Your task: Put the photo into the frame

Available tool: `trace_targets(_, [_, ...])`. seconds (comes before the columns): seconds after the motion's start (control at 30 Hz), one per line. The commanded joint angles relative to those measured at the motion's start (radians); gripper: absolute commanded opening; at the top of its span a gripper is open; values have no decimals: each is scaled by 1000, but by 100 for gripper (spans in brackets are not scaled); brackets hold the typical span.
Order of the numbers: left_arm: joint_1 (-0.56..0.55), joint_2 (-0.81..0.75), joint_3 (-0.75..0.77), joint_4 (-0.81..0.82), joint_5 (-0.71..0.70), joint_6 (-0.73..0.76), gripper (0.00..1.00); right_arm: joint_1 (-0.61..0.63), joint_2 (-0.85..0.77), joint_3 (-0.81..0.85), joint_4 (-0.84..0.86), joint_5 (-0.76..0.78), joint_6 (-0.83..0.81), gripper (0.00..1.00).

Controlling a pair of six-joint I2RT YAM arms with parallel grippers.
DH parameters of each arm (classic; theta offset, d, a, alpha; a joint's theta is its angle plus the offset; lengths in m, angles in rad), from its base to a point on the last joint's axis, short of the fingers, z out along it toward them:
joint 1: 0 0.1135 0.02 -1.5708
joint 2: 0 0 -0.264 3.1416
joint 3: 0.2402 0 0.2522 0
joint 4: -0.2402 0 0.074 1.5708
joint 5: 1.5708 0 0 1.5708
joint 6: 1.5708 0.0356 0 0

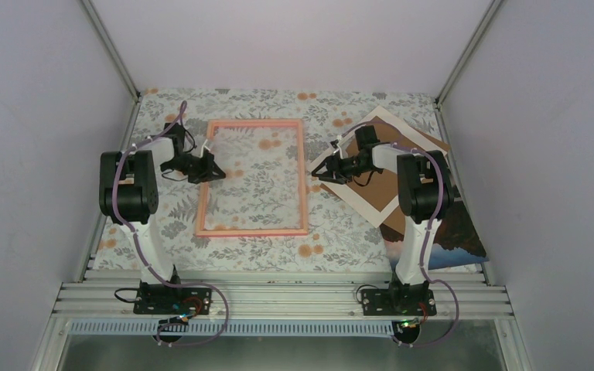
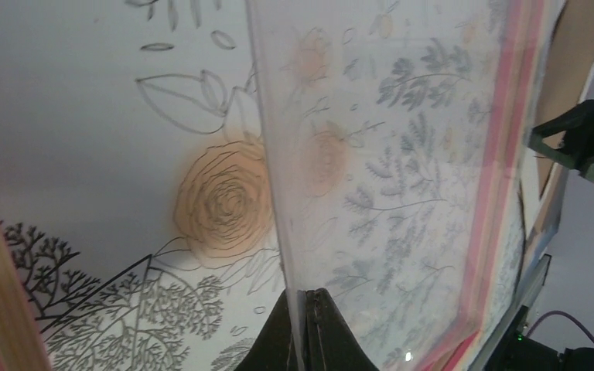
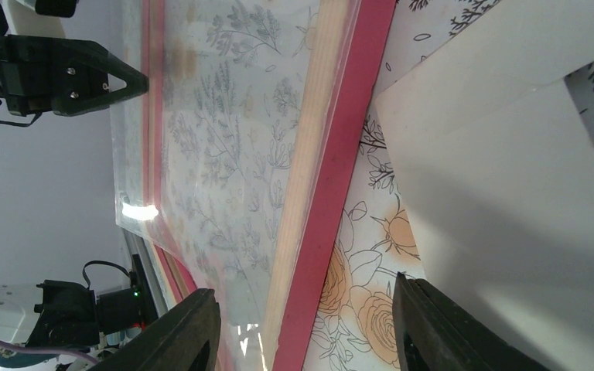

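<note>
1. Two arms reach over the floral tablecloth, one on each side of the frame, which lies flat near the middle of the table with its long rails running away from the bases.
2. The left gripper is at the frame's left rail. In its wrist view the fingertips are pinched together on the thin edge of the clear pane.
3. The pane looks tilted, with the gripped left edge raised off the cloth (how high cannot be told).
4. The right gripper hovers just beside the frame's right rail. Its fingers are spread apart and hold nothing. In its wrist view the pink rail runs between them.
5. The white mat lies askew to the right of the frame on the brown backing board, with one corner close to the right gripper.
6. The photo lies picture side up at the near right corner of the table, well apart from the frame and outside it.
7. The right arm hides part of the photo, and its far edge meets the board. Whether it is tucked underneath cannot be told.
</note>
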Motion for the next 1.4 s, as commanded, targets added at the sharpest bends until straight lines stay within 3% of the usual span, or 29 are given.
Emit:
trace_targets(0.0, [5,-2,44,-34,101,-11,2,-5,-32,-8,4,-13,-13,55])
trace_targets(0.13, [3,-8,57,-45,185,-35,2,-5,-34,-10,5,-14,-12,55])
trace_targets(0.33, [2,-20,47,-66,181,-35,2,-4,-33,-9,4,-14,-13,55])
trace_targets(0.8, [11,-13,37,-69,60,-21,2,-4,-35,-11,4,-11,-14,55])
trace_targets(1.37, [27,-32,3,-81,9,-25,2,-4,-32,-10,3,-8,-13,55])
